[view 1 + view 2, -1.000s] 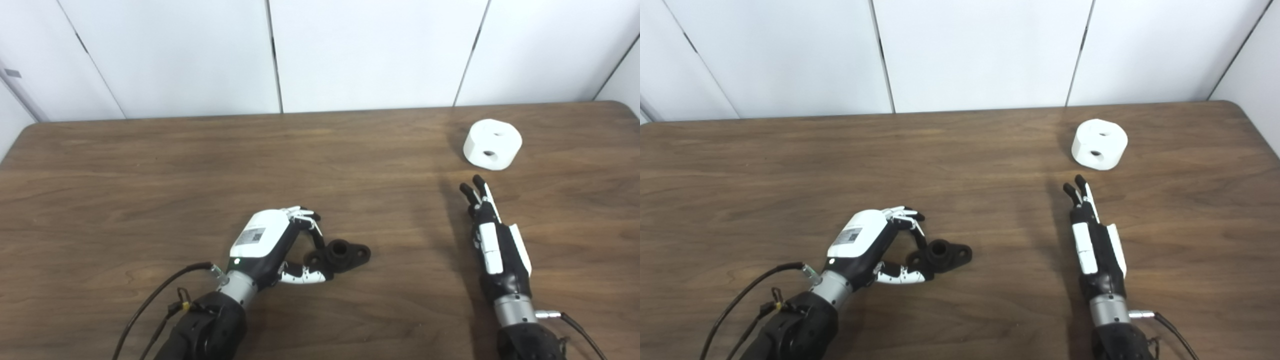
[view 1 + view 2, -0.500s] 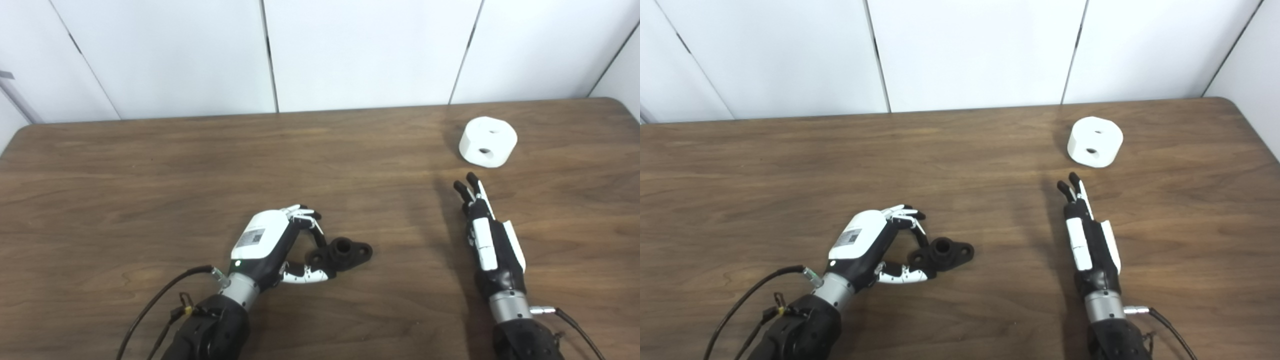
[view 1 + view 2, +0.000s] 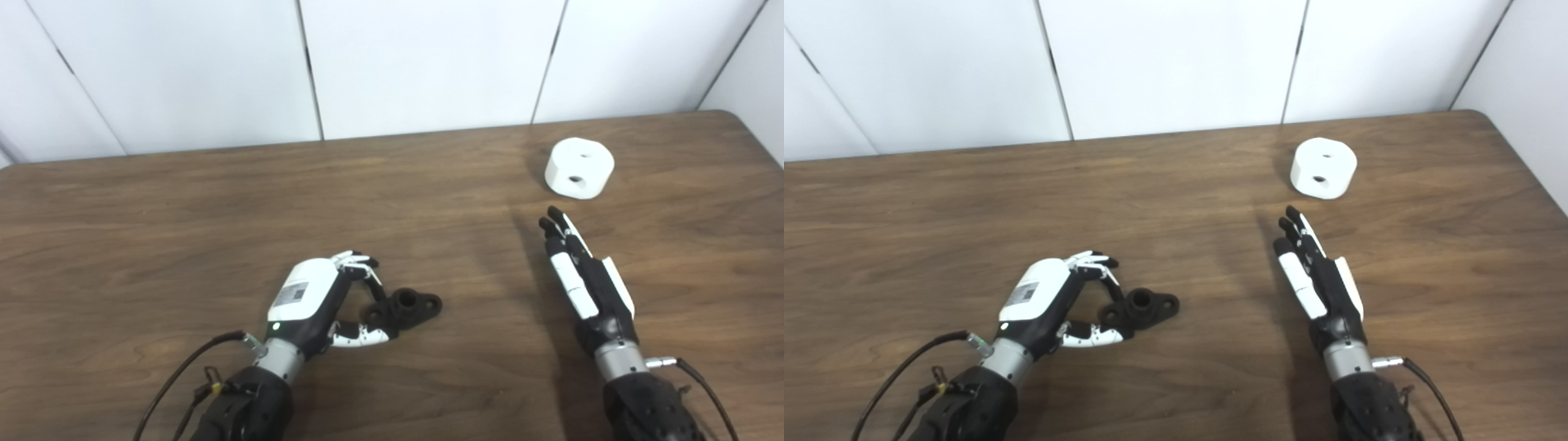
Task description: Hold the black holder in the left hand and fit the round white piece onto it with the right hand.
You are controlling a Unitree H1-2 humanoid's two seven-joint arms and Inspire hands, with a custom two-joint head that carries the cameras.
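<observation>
Your left hand (image 3: 318,300) pinches the small black plastic holder (image 3: 404,306) on the brown wooden bench (image 3: 153,233); your right hand (image 3: 585,282), fingers straight and empty, points at the round white piece (image 3: 579,167).

Both views look from the robot's head, above and behind the arms, steeply down and forward onto the bench (image 3: 184,202), at middling range, with white wall panels (image 3: 429,61) filling the upper frame. The right eye view sits slightly to the right, so everything lies a little further left in its frame. Both share nearly the whole bench top: the left robot hand (image 3: 318,300), the right robot hand (image 3: 1317,275) and the bench's far right corner.
</observation>
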